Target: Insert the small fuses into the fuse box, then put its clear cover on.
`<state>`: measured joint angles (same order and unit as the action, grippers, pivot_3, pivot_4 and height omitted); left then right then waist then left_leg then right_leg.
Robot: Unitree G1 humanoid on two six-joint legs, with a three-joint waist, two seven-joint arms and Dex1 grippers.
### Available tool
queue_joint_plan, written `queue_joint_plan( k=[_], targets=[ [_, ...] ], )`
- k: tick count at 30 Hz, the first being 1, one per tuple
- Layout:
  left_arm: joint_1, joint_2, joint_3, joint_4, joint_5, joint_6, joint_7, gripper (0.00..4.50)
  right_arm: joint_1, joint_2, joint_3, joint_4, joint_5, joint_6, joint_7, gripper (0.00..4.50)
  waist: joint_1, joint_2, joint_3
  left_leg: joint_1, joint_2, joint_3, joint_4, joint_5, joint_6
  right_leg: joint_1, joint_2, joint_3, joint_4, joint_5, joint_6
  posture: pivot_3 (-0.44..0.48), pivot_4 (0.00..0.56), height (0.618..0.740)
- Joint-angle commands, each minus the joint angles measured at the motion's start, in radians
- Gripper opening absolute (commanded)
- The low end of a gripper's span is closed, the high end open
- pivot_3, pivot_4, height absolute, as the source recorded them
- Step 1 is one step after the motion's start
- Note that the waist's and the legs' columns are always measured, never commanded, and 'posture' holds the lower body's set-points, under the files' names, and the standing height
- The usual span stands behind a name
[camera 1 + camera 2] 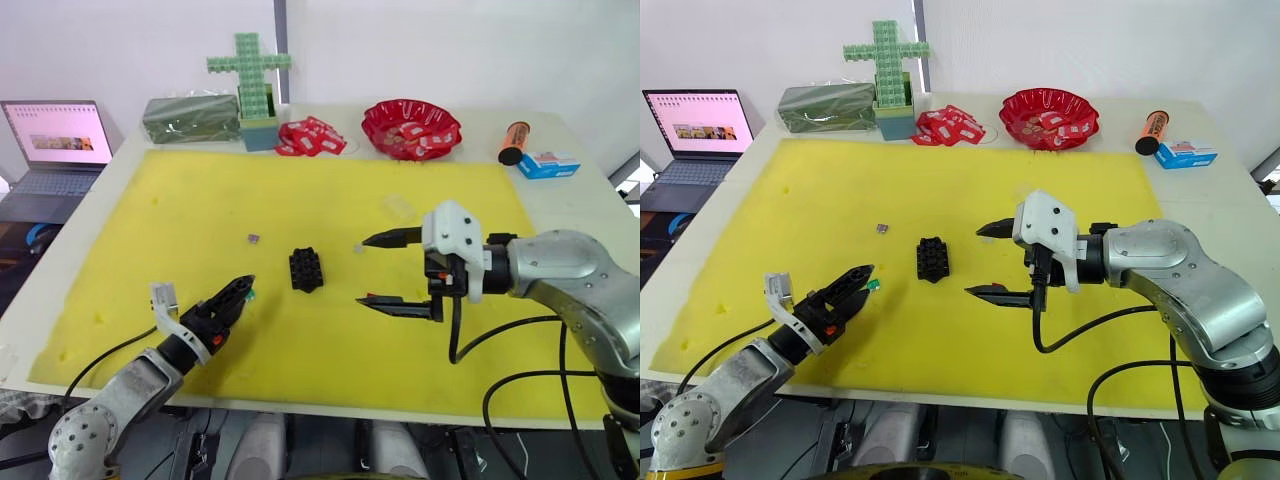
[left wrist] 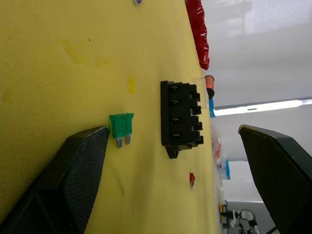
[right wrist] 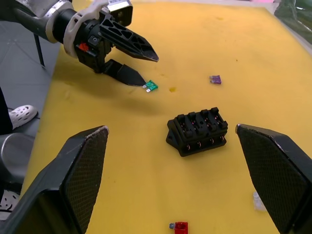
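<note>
Left gripper (image 1: 858,282): hovering low over the yellow mat (image 1: 200,230), nearer to the robot than the fuse box and off to its left. Its jaws are sitting apart and holding nothing.
Green fuse (image 3: 151,86): lying flat on the mat, right at the tip of the left jaws, to the left of the fuse box.
Red fuse (image 3: 181,225): lying on the mat on the near right side of the fuse box.
Right gripper (image 1: 376,270): hanging just to the right of the fuse box. Its jaws are spread wide and gripping nothing.
Fuse box (image 1: 306,268): sitting on the mat between the two grippers.
Purple fuse (image 1: 253,238): lying a bit beyond the fuse box, to its left.
Clear cover (image 1: 397,207): lying past the fuse box, to its right.
Red bowl (image 1: 411,128): sitting on the bench far behind the fuse box.
</note>
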<state>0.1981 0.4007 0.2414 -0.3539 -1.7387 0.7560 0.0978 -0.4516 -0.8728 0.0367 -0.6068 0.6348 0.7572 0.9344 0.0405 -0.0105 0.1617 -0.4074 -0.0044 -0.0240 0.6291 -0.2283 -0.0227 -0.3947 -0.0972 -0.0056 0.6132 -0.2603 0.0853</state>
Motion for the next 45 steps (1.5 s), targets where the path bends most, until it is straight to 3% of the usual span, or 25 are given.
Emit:
queue_joint_plan(
  k=[1, 2, 5, 16, 24, 26, 30, 34, 36, 38, 40, 43, 45],
  targets=[
    [0.015, -0.001, -0.029, 0.044, 0.035, 0.022, 0.013, 4.47, -0.004, 0.006, -0.019, -0.040, 0.019, -0.012, -0.004, 4.50, 0.000, 0.000, 0.000, 0.000, 0.000, 0.000, 0.000, 0.000, 0.000, 0.000, 0.000, 0.000, 0.000, 0.000, 0.000, 0.000, 0.150, 0.740],
    [0.015, -0.001, -0.028, 0.048, 0.041, 0.022, 0.013, 4.47, -0.004, 0.006, -0.019, -0.040, 0.019, -0.014, -0.003, 4.50, 0.000, 0.000, 0.000, 0.000, 0.000, 0.000, 0.000, -0.001, -0.001, 0.000, 0.000, 0.000, -0.001, 0.000, 0.000, 0.000, 0.150, 0.740],
    [0.013, -0.006, -0.024, 0.062, 0.057, 0.016, 0.026, 3.88, 0.000, 0.004, -0.020, -0.041, 0.021, -0.014, -0.006, 4.50, -0.001, 0.000, 0.000, 0.000, 0.000, 0.000, -0.001, -0.002, -0.003, 0.000, -0.001, 0.000, -0.001, 0.000, 0.000, 0.000, 0.150, 0.740],
    [0.031, -0.014, -0.007, 0.117, 0.109, 0.023, 0.087, 0.03, -0.003, 0.008, -0.022, -0.035, 0.033, -0.007, -0.020, 4.50, -0.004, 0.005, -0.002, 0.000, 0.000, 0.001, -0.006, -0.002, -0.003, -0.003, -0.001, 0.000, -0.002, 0.000, 0.000, 0.000, 0.150, 0.740],
    [0.064, -0.018, 0.026, 0.088, 0.078, 0.024, 0.075, 0.01, -0.005, 0.017, -0.022, -0.024, 0.032, -0.008, -0.029, 4.50, -0.019, 0.010, -0.006, 0.000, 0.001, 0.001, -0.010, 0.000, 0.000, -0.002, 0.000, 0.000, -0.002, 0.000, 0.000, 0.000, 0.150, 0.740],
    [0.054, -0.003, 0.048, 0.055, 0.056, 0.027, 0.028, 0.01, -0.006, 0.023, -0.029, -0.020, 0.040, 0.002, -0.038, 4.50, -0.028, 0.009, -0.005, 0.000, 0.001, 0.002, -0.011, 0.000, 0.000, -0.002, 0.000, 0.000, -0.003, 0.000, 0.000, 0.000, 0.150, 0.740],
    [-0.040, 0.155, 0.095, -0.059, 0.032, 0.102, -0.200, 0.01, -0.035, 0.046, -0.085, 0.047, 0.123, 0.097, -0.078, 4.50, -0.028, -0.001, 0.001, -0.001, 0.002, 0.000, -0.012, 0.000, 0.000, -0.006, 0.002, -0.001, -0.002, 0.000, 0.000, 0.000, 0.150, 0.740],
    [-0.169, 0.370, 0.050, -0.150, 0.232, 0.142, -0.560, 0.01, -0.096, 0.026, -0.059, 0.112, 0.153, 0.161, -0.046, 4.50, -0.028, -0.006, 0.007, -0.004, 0.002, 0.000, -0.012, 0.001, -0.002, -0.012, 0.001, -0.003, -0.003, 0.002, -0.003, 0.000, 0.150, 0.740],
    [-0.245, 0.411, 0.004, -0.157, 0.346, 0.101, -0.679, 0.01, -0.118, 0.026, -0.027, 0.129, 0.142, 0.155, -0.015, 4.50, -0.030, -0.005, 0.006, -0.004, 0.001, 0.004, -0.014, 0.001, -0.002, -0.011, -0.001, -0.003, -0.009, 0.002, -0.004, 0.000, 0.150, 0.740],
    [-0.341, 0.457, -0.100, -0.176, 0.563, -0.013, -0.847, 0.00, -0.142, 0.045, 0.010, 0.141, 0.118, 0.126, 0.011, 4.03, -0.031, -0.004, 0.007, -0.005, 0.001, 0.008, -0.017, -0.001, 0.003, -0.007, 0.000, -0.002, -0.016, 0.005, -0.008, 0.000, 0.150, 0.740],
    [-0.386, 0.474, -0.184, -0.170, 0.752, -0.140, -0.977, 0.00, -0.153, 0.054, 0.038, 0.147, 0.090, 0.091, 0.029, 3.52, -0.032, -0.005, 0.007, -0.012, 0.001, 0.010, -0.016, -0.002, 0.005, -0.012, 0.002, -0.001, -0.018, 0.005, -0.008, 0.000, 0.150, 0.740],
    [-0.421, 0.446, -0.260, -0.108, 0.935, -0.309, -1.099, 0.00, -0.152, 0.057, 0.074, 0.137, 0.036, 0.035, 0.041, 2.55, -0.030, -0.005, 0.007, -0.015, 0.000, 0.015, -0.016, -0.003, 0.007, -0.015, 0.003, 0.000, -0.018, 0.006, -0.007, 0.000, 0.150, 0.740],
    [-0.461, 0.421, -0.292, -0.050, 1.038, -0.427, -1.169, 0.00, -0.149, 0.064, 0.095, 0.120, 0.012, 0.002, 0.053, 2.55, -0.028, -0.006, 0.007, -0.016, 0.000, 0.018, -0.016, -0.004, 0.008, -0.016, 0.003, 0.000, -0.019, 0.007, -0.004, 0.000, 0.150, 0.740]
  ],
)
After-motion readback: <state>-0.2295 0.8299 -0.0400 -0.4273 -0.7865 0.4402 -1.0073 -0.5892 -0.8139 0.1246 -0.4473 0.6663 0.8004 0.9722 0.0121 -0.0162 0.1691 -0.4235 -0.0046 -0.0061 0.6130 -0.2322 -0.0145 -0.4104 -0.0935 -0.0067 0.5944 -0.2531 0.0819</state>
